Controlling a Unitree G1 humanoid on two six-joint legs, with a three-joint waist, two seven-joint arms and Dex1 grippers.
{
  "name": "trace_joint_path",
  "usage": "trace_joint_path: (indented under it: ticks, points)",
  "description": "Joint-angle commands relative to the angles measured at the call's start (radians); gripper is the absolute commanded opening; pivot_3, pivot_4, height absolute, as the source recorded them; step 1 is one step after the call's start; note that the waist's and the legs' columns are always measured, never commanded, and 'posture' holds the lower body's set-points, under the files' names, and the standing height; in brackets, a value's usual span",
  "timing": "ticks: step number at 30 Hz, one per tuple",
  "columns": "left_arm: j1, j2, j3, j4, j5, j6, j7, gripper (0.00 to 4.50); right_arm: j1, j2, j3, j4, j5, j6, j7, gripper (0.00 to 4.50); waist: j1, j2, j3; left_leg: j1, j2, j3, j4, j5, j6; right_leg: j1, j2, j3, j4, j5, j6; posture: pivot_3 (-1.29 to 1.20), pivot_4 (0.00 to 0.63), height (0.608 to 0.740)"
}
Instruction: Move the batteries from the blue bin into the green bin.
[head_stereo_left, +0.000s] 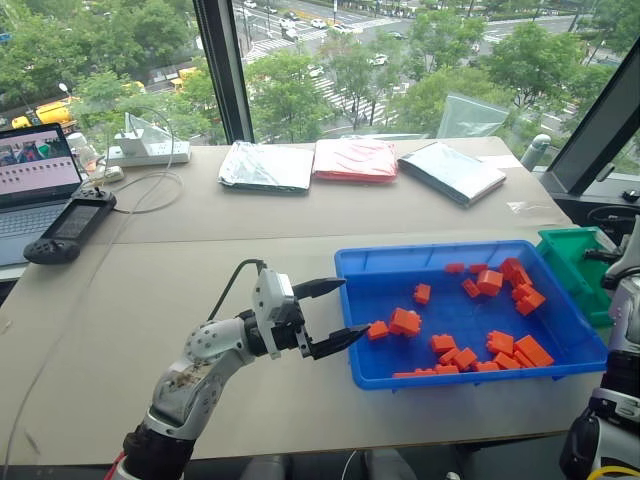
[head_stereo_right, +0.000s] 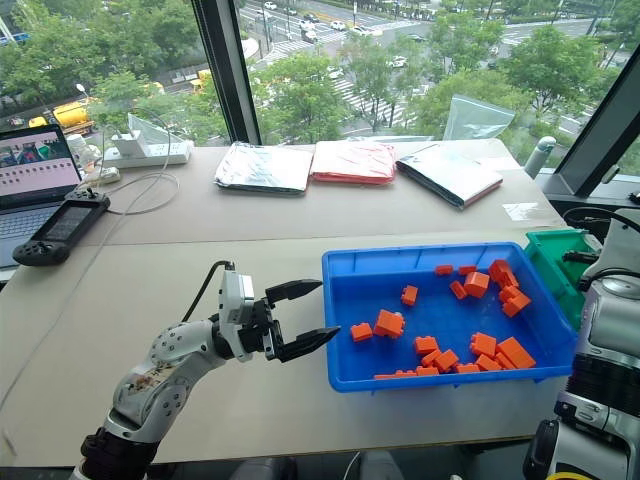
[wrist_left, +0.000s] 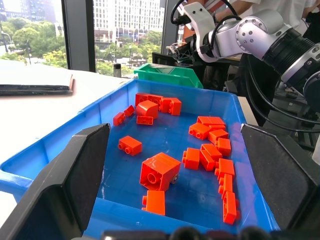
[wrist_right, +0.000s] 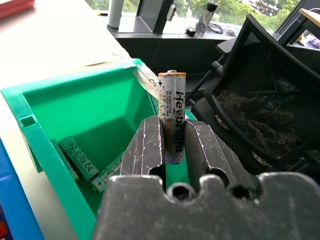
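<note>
Battery poised over the green bin, right claw largely cut off

Left claw (head_stereo_left: 334, 314) hangs spread at the shallow bright-blue plastic tray's (head_stereo_left: 452, 254) near-left rim above the tabletop (head_stereo_left: 200, 260); far right, the right claw (wrist_right: 172, 145) pinches a slim silvery battery (wrist_right: 172, 107) upright over the deep green plastic bin (wrist_right: 95, 110), half-hidden batteries (wrist_right: 80, 160) inside.

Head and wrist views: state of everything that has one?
left end effector, open, empty
right end effector, shut on battery, upright over the green bin
green bin, batteries lying inside
blue bin, holding loose orange bricks
laptop, open, screen on
</note>
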Motion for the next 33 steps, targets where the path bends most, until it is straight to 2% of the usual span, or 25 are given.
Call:
trace_joint_path:
  ticks: [1, 2, 4, 6, 11, 14, 20, 22, 29, 33]
  points:
    - [-0.005, 0.000, 0.010, -0.026, -0.004, -0.019, -0.004, 4.50, -0.022, -0.019, -0.032, -0.027, 0.017, -0.054, -0.010, 4.12, 0.000, 0.000, 0.000, 0.000, 0.000, 0.000, 0.000, 0.000, 0.000, 0.000, 0.000, 0.000, 0.000, 0.000, 0.000, 0.00, 0.150, 0.740]
    - [-0.005, 0.000, 0.010, -0.025, -0.004, -0.019, -0.005, 4.50, -0.026, -0.021, -0.030, -0.027, 0.022, -0.063, -0.006, 4.48, 0.000, 0.000, 0.000, 0.000, 0.000, 0.000, 0.000, 0.000, 0.000, 0.000, 0.000, 0.000, 0.000, 0.000, 0.000, 0.00, 0.150, 0.740]
    - [-0.006, 0.000, 0.009, -0.025, -0.005, -0.018, -0.005, 4.50, -0.030, -0.025, -0.019, -0.031, 0.031, -0.077, 0.011, 4.48, 0.000, 0.000, 0.000, 0.000, 0.000, 0.000, 0.000, 0.000, 0.000, 0.000, 0.000, 0.000, 0.000, 0.000, 0.000, 0.00, 0.150, 0.740]
    - [-0.006, 0.000, 0.009, -0.025, -0.005, -0.018, -0.006, 4.50, -0.036, -0.027, 0.019, -0.052, 0.069, -0.081, 0.088, 4.48, 0.000, 0.000, 0.000, 0.000, 0.000, 0.000, 0.000, 0.000, 0.000, 0.000, 0.000, 0.000, 0.000, 0.000, 0.000, 0.00, 0.150, 0.740]
    - [-0.008, 0.000, 0.006, -0.025, -0.004, -0.018, -0.007, 4.50, 0.001, -0.057, 0.232, -0.283, 0.265, 0.037, 0.452, 4.48, -0.020, 0.001, 0.000, 0.001, 0.001, -0.001, -0.001, 0.000, 0.000, 0.000, 0.001, 0.000, 0.000, 0.000, 0.000, 0.00, 0.150, 0.740]
    - [-0.008, 0.000, 0.005, -0.025, -0.004, -0.016, -0.008, 4.50, 0.103, -0.154, 0.355, -0.500, 0.378, 0.075, 0.676, 4.48, -0.016, 0.001, 0.001, 0.000, 0.002, -0.003, -0.001, 0.000, 0.000, 0.000, 0.002, -0.001, 0.000, 0.000, 0.000, 0.00, 0.150, 0.740]
    - [-0.005, -0.002, 0.003, -0.025, 0.001, -0.019, -0.004, 4.50, 0.257, -0.298, 0.434, -0.743, 0.521, 0.074, 0.918, 4.48, 0.008, 0.000, 0.001, -0.003, 0.001, -0.006, 0.001, -0.001, 0.001, 0.000, -0.002, -0.003, -0.004, 0.000, 0.001, 0.00, 0.150, 0.740]
    - [-0.005, -0.003, 0.003, -0.026, 0.001, -0.019, -0.002, 4.50, 0.280, -0.329, 0.482, -0.765, 0.505, 0.042, 0.952, 4.48, 0.008, 0.000, 0.001, -0.003, 0.001, -0.006, 0.001, -0.001, 0.001, 0.001, -0.002, -0.003, -0.004, 0.000, 0.002, 0.00, 0.150, 0.740]
    - [-0.006, -0.004, 0.000, -0.026, 0.007, -0.021, 0.000, 4.50, 0.216, -0.316, 0.671, -0.678, 0.357, -0.021, 0.920, 4.48, 0.004, -0.001, 0.001, 0.000, 0.002, -0.004, 0.001, 0.000, 0.000, 0.001, 0.001, -0.003, -0.002, 0.000, 0.000, 0.00, 0.150, 0.740]
    - [-0.004, -0.005, -0.001, -0.027, 0.008, -0.020, 0.002, 4.50, 0.174, -0.295, 0.723, -0.612, 0.287, -0.056, 0.901, 4.48, 0.005, -0.001, 0.002, -0.001, 0.002, -0.004, 0.001, 0.000, 0.000, 0.000, 0.000, -0.003, -0.002, 0.000, 0.000, 0.00, 0.150, 0.740]
